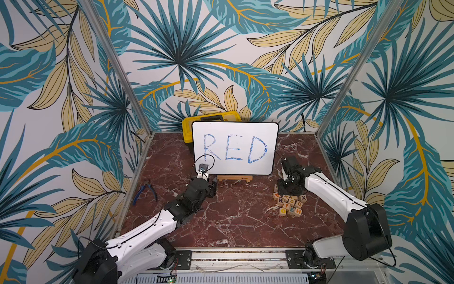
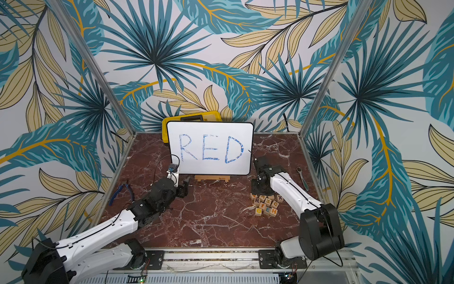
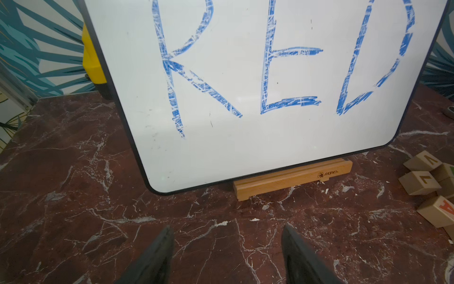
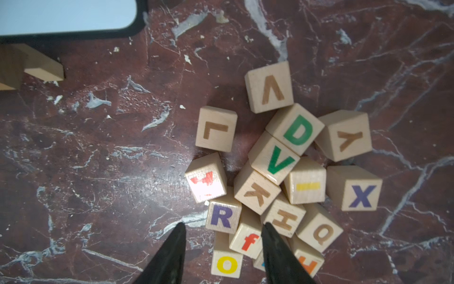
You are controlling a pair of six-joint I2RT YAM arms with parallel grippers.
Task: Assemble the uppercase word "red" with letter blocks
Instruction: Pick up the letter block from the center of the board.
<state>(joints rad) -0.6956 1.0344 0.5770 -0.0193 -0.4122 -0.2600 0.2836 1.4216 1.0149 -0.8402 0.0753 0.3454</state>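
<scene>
The letter blocks lie in a heap of wood cubes at the right of the marble table (image 1: 221,221). In the right wrist view the R block (image 4: 222,216) shows a dark purple R and the D block (image 4: 296,130) a green D, further into the heap. The E block (image 1: 291,210) sits in the heap's front row, between an O and an H. My right gripper (image 4: 224,225) hangs open over the heap, its fingers either side of the R and f cubes and gripping nothing. My left gripper (image 3: 227,226) is open and empty over bare marble, facing the whiteboard.
The whiteboard (image 1: 234,147) with RED in blue marker stands on a wooden rest (image 1: 234,178), a yellow case (image 1: 189,123) behind it. Blue pliers (image 1: 147,190) lie at the left edge, a ratchet (image 2: 303,180) at the right. Cubes V (image 4: 270,86), L (image 4: 216,129) and X (image 4: 360,194) ring the heap.
</scene>
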